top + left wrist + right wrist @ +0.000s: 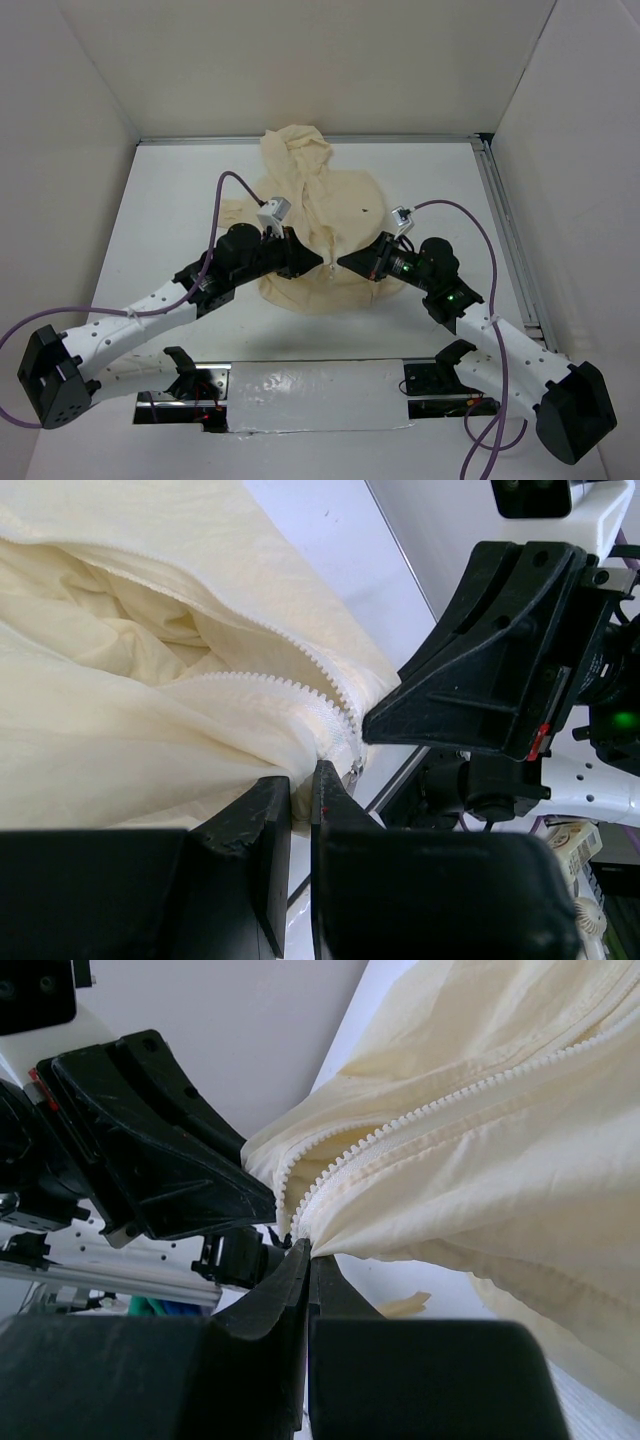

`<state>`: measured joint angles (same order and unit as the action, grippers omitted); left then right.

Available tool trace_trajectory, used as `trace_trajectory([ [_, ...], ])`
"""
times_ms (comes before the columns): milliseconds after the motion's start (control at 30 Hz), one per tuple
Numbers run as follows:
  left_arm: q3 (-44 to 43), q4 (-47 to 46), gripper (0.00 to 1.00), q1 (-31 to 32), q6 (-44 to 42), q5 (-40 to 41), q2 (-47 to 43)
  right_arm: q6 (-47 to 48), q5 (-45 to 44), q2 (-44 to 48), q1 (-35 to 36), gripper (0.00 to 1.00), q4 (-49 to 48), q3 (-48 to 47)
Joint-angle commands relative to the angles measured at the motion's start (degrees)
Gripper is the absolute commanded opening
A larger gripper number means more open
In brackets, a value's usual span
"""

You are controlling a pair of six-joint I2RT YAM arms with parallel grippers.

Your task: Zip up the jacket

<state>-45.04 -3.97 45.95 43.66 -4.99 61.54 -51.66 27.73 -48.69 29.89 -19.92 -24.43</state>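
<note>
The cream jacket (345, 205) lies on the white table with its near hem held up in the air, hood (295, 148) at the far side, a tiny dark spot (364, 210) on the chest. Its zipper (300, 685) is open, the two rows of teeth spreading apart above the bottom hem, with the small metal pull (352, 771) at their base. My left gripper (322, 258) (302, 788) is shut on the hem fabric just left of the zipper's bottom end. Facing it, tip to tip, my right gripper (341, 261) (308, 1252) is shut on the hem on the other side of the zipper (440, 1110).
A metal rail (505, 230) runs along the table's right side, and white walls enclose the back and sides. A shiny sheet (320, 395) lies between the arm bases at the near edge. Purple cables (225, 195) loop over both arms.
</note>
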Motion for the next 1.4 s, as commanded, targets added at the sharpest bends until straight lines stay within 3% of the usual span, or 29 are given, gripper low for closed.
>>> trace_trajectory([
  [0, 0.21, -3.59, 0.0, 0.36, -0.86, -1.07, -1.86, -1.16, -0.4, 0.44, -1.06, 0.0, -3.18, -0.46],
  [1100, 0.92, -4.56, 0.0, 0.71, -2.26, -2.04, -1.16, -3.45, 3.29, -2.11, -1.5, 0.0, -7.4, -2.38],
  [1367, 1.0, -3.68, 0.0, 0.72, -1.03, 0.25, -2.12, -1.78, 2.77, -0.27, -1.68, 0.0, -3.02, -2.21],
])
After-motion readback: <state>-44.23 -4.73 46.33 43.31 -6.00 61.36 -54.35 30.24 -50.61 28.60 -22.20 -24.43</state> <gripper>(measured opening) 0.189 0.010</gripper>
